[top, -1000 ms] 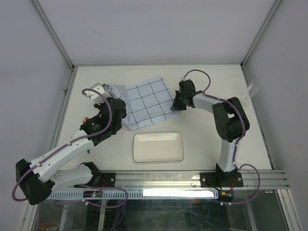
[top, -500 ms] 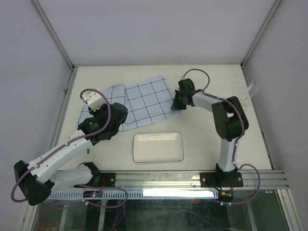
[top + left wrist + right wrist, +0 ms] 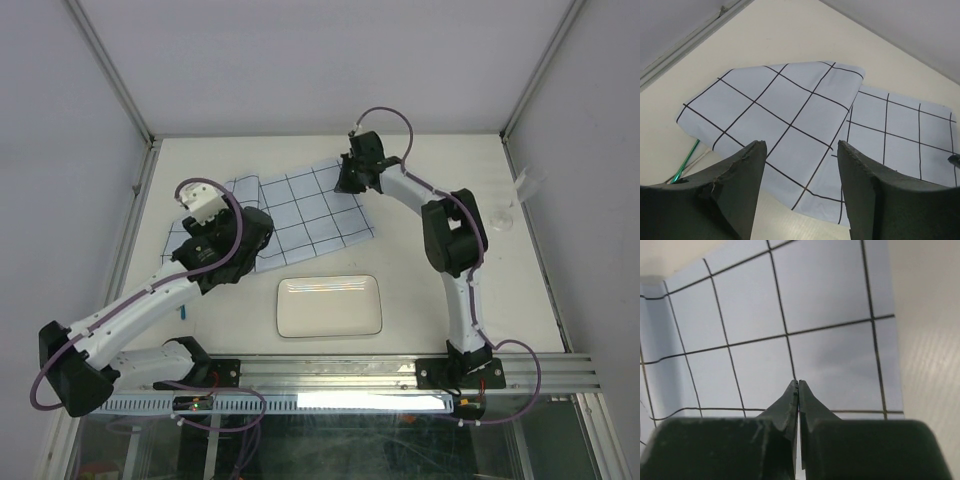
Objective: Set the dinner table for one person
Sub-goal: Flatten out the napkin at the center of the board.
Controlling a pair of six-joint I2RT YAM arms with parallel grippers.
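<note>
A pale-blue cloth [image 3: 305, 210] with dark grid lines lies spread on the cream dinner table [image 3: 200, 160], its left part creased over the rest [image 3: 790, 100]. My left gripper [image 3: 205, 222] hangs over the cloth's near left edge. Its jaws [image 3: 800, 145] are open and hold nothing. My right gripper [image 3: 345, 182] is at the cloth's far right corner. There its fingers [image 3: 798, 382] are shut, tips over the cloth [image 3: 830, 305], with nothing seen between them. A white rectangular plate [image 3: 330, 305] sits in front of the cloth.
A thin green rod [image 3: 687, 160] pokes out by the cloth's left edge. A small white object [image 3: 507, 215] stands near the right rail. An aluminium rail [image 3: 135, 210] runs along the table's left side. A small bluish item [image 3: 183, 312] lies beside my left arm.
My left gripper opened and let go of the cloth, which now lies spread out leftward. My right gripper, still shut, moved from the cloth's right edge to its far corner.
</note>
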